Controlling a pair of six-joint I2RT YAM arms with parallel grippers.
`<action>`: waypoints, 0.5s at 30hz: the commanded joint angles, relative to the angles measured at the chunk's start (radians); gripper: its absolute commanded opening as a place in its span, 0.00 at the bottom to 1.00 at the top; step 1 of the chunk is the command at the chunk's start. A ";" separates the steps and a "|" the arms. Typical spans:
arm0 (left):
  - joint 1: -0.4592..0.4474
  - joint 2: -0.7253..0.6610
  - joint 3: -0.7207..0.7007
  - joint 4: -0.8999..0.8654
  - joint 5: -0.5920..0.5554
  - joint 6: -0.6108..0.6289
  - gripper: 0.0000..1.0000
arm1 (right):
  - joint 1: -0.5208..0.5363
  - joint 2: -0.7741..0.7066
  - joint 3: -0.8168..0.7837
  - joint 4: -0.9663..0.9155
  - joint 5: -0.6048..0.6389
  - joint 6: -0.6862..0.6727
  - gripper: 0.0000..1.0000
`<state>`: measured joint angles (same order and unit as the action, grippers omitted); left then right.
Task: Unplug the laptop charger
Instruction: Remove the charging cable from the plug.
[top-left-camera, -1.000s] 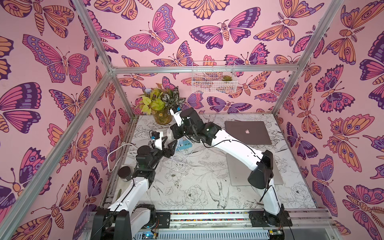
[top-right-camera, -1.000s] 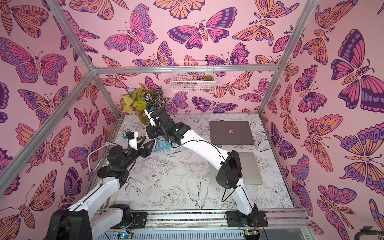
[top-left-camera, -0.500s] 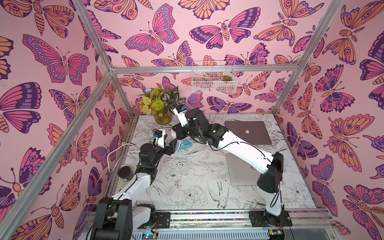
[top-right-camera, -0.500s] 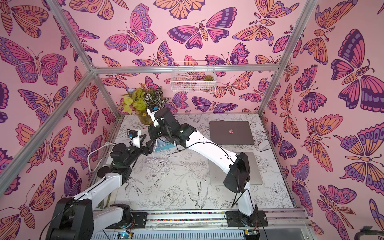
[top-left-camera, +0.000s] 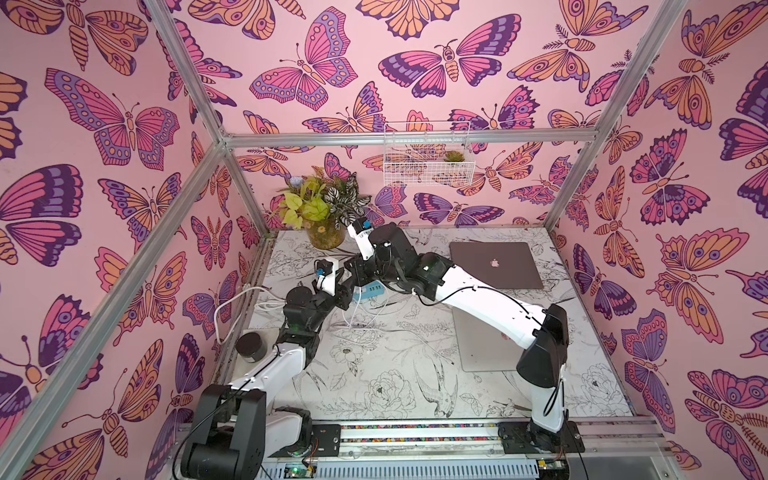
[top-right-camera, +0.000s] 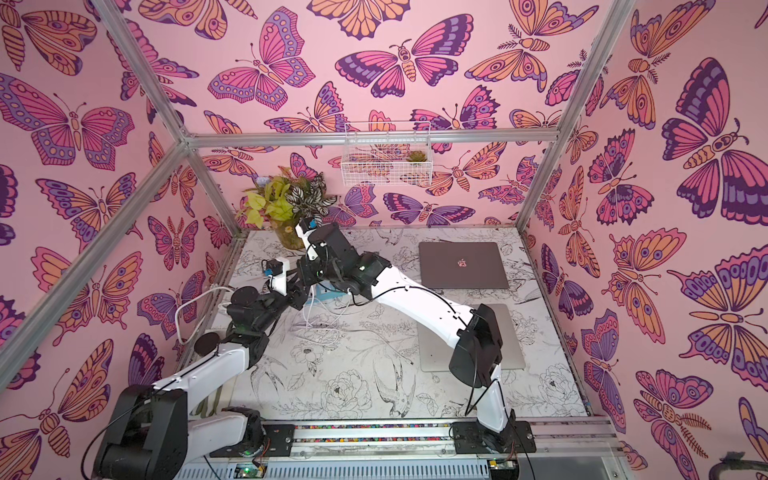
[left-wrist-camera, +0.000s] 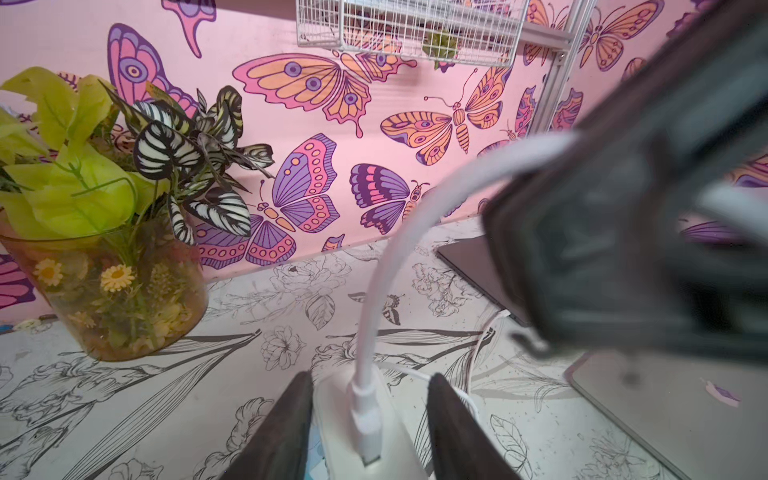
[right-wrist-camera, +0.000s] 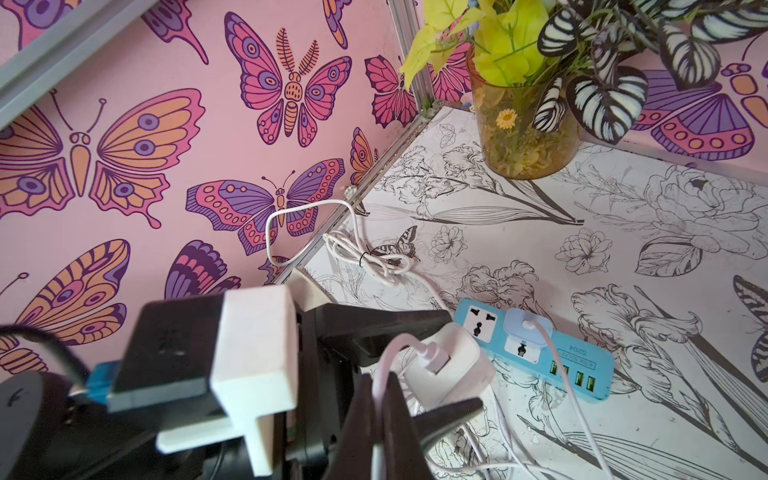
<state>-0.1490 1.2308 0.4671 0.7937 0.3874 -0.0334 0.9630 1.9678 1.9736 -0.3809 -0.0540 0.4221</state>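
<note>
Hidden: the prongs of the charger (right-wrist-camera: 457, 365) cannot be seen, but they are out of the power strip, because the strip's end socket is in plain view and empty
Crowded: in both top views the two wrists bunch over the power strip, so only a blue sliver of it shows
Blurred: in the left wrist view the right wrist is a dark smear above the power strip
Cut off: the silver laptop (top-left-camera: 478, 353), well to the right of the power strip, lies partly under the right arm (top-left-camera: 478, 299)
Charger: white block beside the socket end of the power strip, with a cable (left-wrist-camera: 390, 257) plugged into its top
Cable: arcs up from the charger to the right fingers (right-wrist-camera: 403, 440)
Right fingers: pressed together, pinching the cable just above the power strip
Left fingers (left-wrist-camera: 286, 419): one on each side of the charger; one touches it, but whether the other presses it cannot be told
Around: small pale plug (right-wrist-camera: 525, 328) in the power strip; tied cord bundle (right-wrist-camera: 365, 257) beside it toward the left wall; plant pot (top-left-camera: 326, 237) behind it; dark closed laptop (top-left-camera: 494, 266) off to its right; black jar (top-left-camera: 250, 345) nearer the front left
In the way: the left wrist's white camera block (right-wrist-camera: 253, 353) fills the foreground of the right wrist view
Left arm (top-left-camera: 270, 370): reaches from the front rail to the power strip
Right arm: stretched across the counter (top-left-camera: 374, 374) to the power strip, wrist tipped down
</note>
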 joint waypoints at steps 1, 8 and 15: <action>-0.003 0.023 0.007 0.027 -0.013 0.026 0.40 | 0.008 -0.066 -0.004 0.054 -0.013 0.020 0.00; -0.003 0.007 -0.011 0.022 -0.015 0.037 0.12 | 0.008 -0.092 -0.023 0.046 0.029 -0.001 0.00; -0.002 0.009 0.004 -0.055 0.033 0.119 0.00 | 0.006 -0.111 0.022 -0.008 0.030 -0.067 0.00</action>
<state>-0.1513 1.2434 0.4671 0.7876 0.3882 0.0334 0.9642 1.9259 1.9457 -0.3927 -0.0433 0.4026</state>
